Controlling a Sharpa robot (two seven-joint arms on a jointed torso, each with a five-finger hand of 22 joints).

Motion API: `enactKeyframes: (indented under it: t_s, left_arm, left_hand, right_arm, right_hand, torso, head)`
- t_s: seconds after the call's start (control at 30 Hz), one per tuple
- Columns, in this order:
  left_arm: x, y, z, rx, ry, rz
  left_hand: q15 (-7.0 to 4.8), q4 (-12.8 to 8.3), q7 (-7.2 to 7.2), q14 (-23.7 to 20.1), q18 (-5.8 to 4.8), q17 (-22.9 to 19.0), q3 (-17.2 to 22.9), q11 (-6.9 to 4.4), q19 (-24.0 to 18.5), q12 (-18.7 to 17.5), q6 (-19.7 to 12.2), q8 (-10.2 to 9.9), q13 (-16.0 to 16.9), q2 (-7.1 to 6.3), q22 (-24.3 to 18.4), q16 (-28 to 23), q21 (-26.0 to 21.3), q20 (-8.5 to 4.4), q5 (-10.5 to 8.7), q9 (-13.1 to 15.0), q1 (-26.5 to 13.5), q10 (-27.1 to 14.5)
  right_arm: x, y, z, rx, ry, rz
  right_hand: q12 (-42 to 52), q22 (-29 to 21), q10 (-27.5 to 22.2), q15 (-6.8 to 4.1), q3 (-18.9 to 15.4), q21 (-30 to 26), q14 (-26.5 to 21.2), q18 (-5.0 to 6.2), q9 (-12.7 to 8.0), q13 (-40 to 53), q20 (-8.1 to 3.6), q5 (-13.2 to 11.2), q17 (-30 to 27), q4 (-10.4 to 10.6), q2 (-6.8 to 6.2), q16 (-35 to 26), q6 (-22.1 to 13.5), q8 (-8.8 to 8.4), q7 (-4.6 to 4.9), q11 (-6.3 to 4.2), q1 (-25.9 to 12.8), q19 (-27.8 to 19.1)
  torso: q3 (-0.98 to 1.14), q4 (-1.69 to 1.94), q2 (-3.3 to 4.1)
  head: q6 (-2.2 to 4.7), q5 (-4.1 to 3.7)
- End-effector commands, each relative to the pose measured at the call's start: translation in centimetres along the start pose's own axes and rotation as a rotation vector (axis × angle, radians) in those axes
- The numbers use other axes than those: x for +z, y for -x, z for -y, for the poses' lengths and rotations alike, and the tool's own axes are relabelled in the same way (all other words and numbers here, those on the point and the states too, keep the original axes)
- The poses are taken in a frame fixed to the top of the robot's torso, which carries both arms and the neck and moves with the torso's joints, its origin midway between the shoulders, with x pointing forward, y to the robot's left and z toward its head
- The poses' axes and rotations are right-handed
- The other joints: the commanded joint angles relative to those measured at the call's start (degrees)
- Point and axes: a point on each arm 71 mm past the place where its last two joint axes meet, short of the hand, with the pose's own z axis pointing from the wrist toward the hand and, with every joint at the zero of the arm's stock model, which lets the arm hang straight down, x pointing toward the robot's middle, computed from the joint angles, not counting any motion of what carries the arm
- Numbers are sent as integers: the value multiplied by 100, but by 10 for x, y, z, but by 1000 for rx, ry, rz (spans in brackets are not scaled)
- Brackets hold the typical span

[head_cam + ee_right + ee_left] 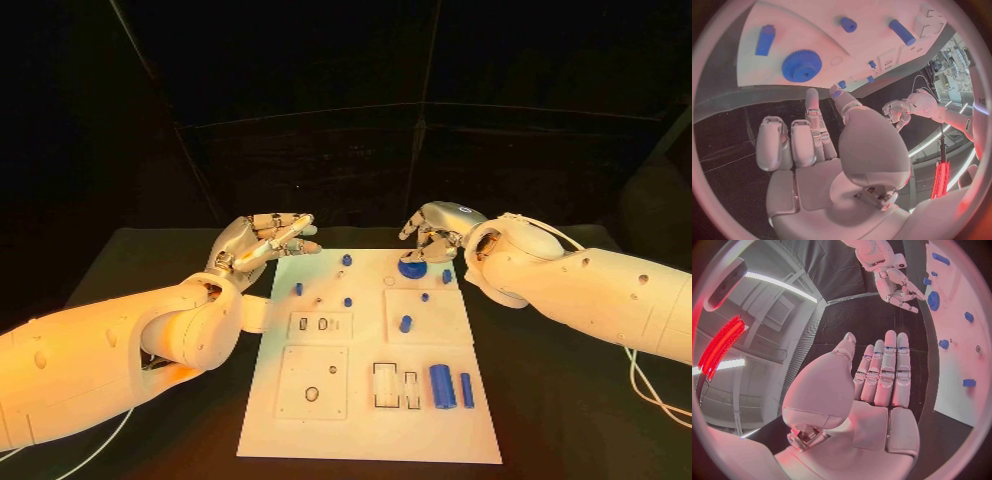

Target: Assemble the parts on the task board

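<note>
Head view shows the black worktop (577, 400) carrying the white task board (368, 440), which lies between the two arms. The left hand (264, 242) hovers just off the board's far left corner, its fingers (891, 370) straight, close side by side and holding nothing, with the board's edge running alongside them in the left wrist view. The right hand (440, 228) hangs over the board's far edge, its fingers (811, 137) loosely curled and empty; whether they touch anything I cannot tell. Just in front of those fingertips lies the blue gear (413, 268), flat on the board, seen in the right wrist view beyond the fingers and apart from them. Two blue cylinders (450, 386) lie side by side at the near right of the board, well away from both hands. Several small blue pegs (346, 260) stand scattered across the far half of the board.
</note>
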Motion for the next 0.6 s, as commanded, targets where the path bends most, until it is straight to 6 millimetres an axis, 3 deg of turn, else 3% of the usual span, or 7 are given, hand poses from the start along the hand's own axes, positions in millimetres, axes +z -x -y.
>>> enactKeyframes:
  t_s: [0.03, 0.13, 0.2, 0.4, 0.6]
  left_arm:
    - [1, -1, 1, -3, -10, -16]
    - [2, -1, 1, -3, -10, -17]
    - [2, -2, 1, -3, -10, -17]
    - [3, -2, 0, -4, -10, -19]
    - [4, -2, 0, -4, -10, -19]
  left_hand:
    - [9, -31, 29, -36, 35, 5, -6, 47, -23, -34, 14, -22, -6, 7, -6, -31, -35, 16, 36, -9, 23, 12]
    - [9, -32, 28, -36, 35, 5, -6, 46, -23, -34, 15, -23, -6, 8, -6, -32, -36, 16, 36, -8, 23, 13]
    - [9, -32, 28, -36, 36, 6, -7, 46, -23, -35, 15, -23, -6, 8, -7, -33, -36, 16, 36, -8, 23, 13]
    - [9, -32, 28, -36, 36, 6, -7, 46, -23, -35, 15, -23, -6, 8, -7, -33, -36, 16, 36, -8, 23, 13]
    - [9, -32, 28, -36, 36, 6, -7, 46, -23, -35, 15, -23, -6, 8, -7, -33, -36, 16, 36, -8, 23, 13]
  right_arm:
    - [-3, -3, 11, 49, -84, -91]
    - [-5, -4, 18, 38, -109, -117]
    - [-4, -4, 20, 31, -119, -130]
    - [-1, -8, 23, 19, -132, -163]
    - [4, -11, 21, -30, -127, -189]
  right_hand:
    - [737, 116, -397, -27, -574, 62, 258, -134, -4, 803, 24, 53, 247, 302, 5, 178, -111, -15, 77, 14, 125, 56]
    - [1659, 210, -880, 73, -1085, 110, 267, -133, 2, 1836, 30, 101, 445, 690, 152, 322, -171, 4, 90, 51, 425, 87]
    - [1993, 249, -894, 46, -1167, 128, 275, -148, 1, 2227, 62, 86, 526, 793, 171, 371, -188, 7, 98, 89, 514, 105]
    - [2593, 308, -864, 71, -1310, 157, 294, -158, -2, 2930, 87, 93, 683, 991, 188, 470, -247, 7, 116, 121, 728, 128]
    - [3982, 410, -391, 102, -1435, 205, 367, -176, 5, 4390, 115, 90, 1183, 1131, 211, 744, -236, 48, 133, 146, 941, 172]
  torso:
    - [-3, 6, 6]
    - [1, 9, 11]
    - [3, 7, 14]
    - [-10, 29, 13]
    - [-8, 27, 12]
  head:
    - [13, -43]
    - [12, -41]
    - [6, -42]
    - [-6, -68]
    - [-14, -69]
